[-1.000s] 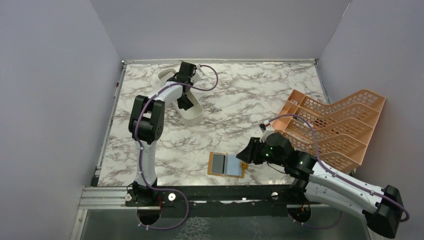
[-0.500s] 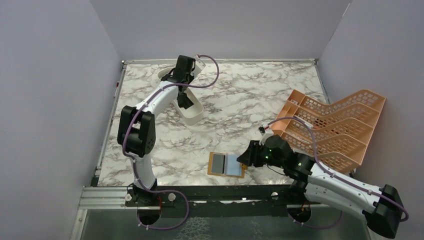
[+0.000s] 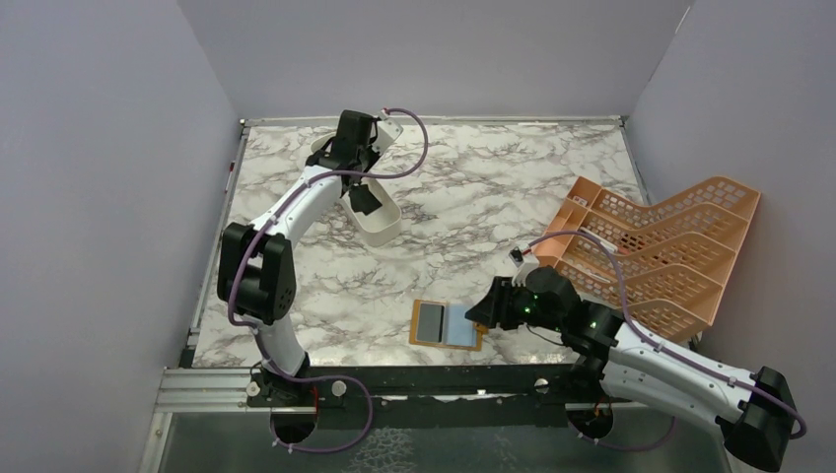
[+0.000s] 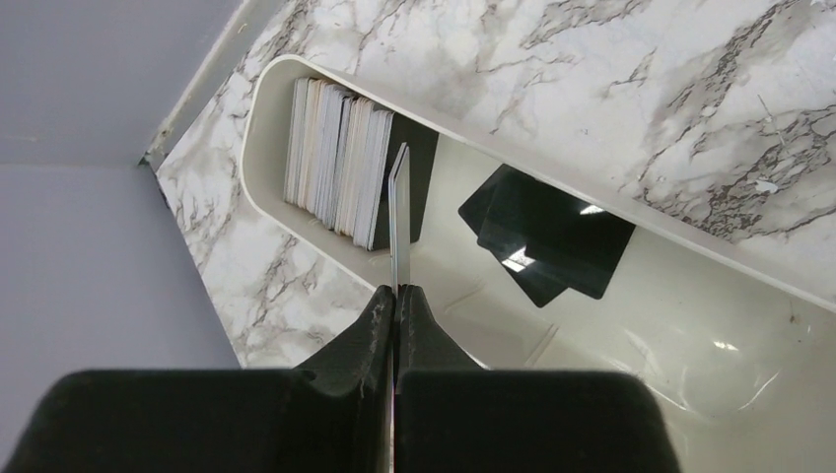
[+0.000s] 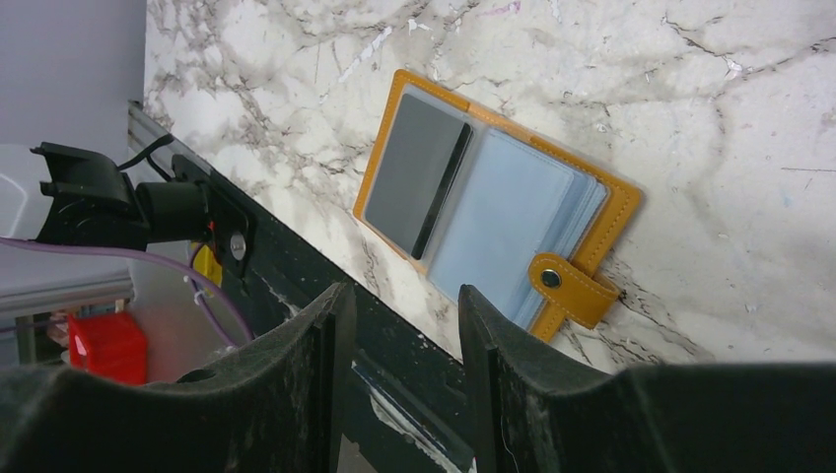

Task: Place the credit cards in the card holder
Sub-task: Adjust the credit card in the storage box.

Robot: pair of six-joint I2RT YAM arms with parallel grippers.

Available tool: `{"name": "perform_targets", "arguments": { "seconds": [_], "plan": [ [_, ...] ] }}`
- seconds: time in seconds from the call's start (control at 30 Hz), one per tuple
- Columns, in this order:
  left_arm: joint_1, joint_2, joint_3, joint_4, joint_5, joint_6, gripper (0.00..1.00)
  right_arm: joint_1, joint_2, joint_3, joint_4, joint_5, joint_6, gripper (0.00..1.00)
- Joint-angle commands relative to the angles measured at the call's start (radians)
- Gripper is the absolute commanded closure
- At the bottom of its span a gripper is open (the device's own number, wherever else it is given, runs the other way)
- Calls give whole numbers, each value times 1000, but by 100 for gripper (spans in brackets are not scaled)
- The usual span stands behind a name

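Observation:
My left gripper (image 4: pixel 396 294) is shut on a thin silver credit card (image 4: pixel 398 212), held edge-on above the long white tray (image 4: pixel 246 163). More credit cards (image 4: pixel 340 163) stand in a row at the tray's end, and two black ones (image 4: pixel 547 236) lie flat on its floor. From above, the left gripper (image 3: pixel 352 148) hangs over the tray's (image 3: pixel 383 229) far end. The orange-tan card holder (image 5: pixel 606 212) lies open near the table's front edge, a grey card (image 5: pixel 414 172) in its left panel. My right gripper (image 5: pixel 399 296) hovers open beside it, empty.
An orange lattice rack (image 3: pixel 656 246) stands at the right side of the marble table. The card holder's snap strap (image 5: pixel 570 288) sticks out toward my right gripper (image 3: pixel 483 307). The black front rail (image 5: pixel 296 286) runs just below the holder.
My left gripper stayed shut and lifted the silver card higher over the tray's far end. The right arm has stayed where it was, still open.

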Motion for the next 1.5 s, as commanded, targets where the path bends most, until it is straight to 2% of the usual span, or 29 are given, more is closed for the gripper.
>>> {"name": "perform_targets", "arguments": {
  "seconds": [0.0, 0.1, 0.33, 0.57, 0.9, 1.1, 1.23, 1.47],
  "plan": [
    [44, 77, 27, 40, 69, 28, 99, 6, -16, 23, 3, -15, 1, 52],
    [68, 127, 60, 42, 82, 44, 99, 6, -17, 37, -14, -3, -11, 52],
    [111, 193, 90, 57, 229, 68, 99, 6, 9, 51, -13, 14, -19, 52],
    [138, 272, 136, 84, 197, 85, 95, 6, 25, 58, -11, 24, -13, 52],
    [139, 308, 112, 219, 85, 143, 68, 6, 1, 65, -40, 46, -11, 52],
    [133, 308, 72, 265, 91, 185, 55, 6, 8, 57, -15, 45, -10, 52],
    [130, 337, 73, 264, 63, 208, 50, 6, 26, 60, -13, 40, -10, 52],
    [124, 375, 102, 269, 6, 236, 50, 6, 22, 61, -17, 50, -15, 52]
  ]
}}
